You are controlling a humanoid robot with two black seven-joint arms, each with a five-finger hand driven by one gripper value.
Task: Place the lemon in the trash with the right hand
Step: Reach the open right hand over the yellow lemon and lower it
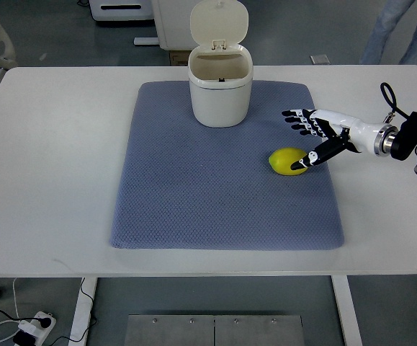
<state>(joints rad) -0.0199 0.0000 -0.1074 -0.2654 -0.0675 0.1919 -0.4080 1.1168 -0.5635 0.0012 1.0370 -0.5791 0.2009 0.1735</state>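
A yellow lemon [287, 161] lies on the blue-grey mat [194, 187], right of centre. My right hand [303, 140] reaches in from the right edge, its fingers [298, 119] spread above and right of the lemon, and its thumb tip touches the lemon's right side. The hand is open and holds nothing. A small cream trash bin [220, 86] stands at the back of the mat with its lid flipped up and its mouth showing. The left arm does not show.
The mat covers the middle of a white table [50, 158]. A person's legs [399, 29] stand beyond the table's far right corner. White equipment sits on the floor behind the bin.
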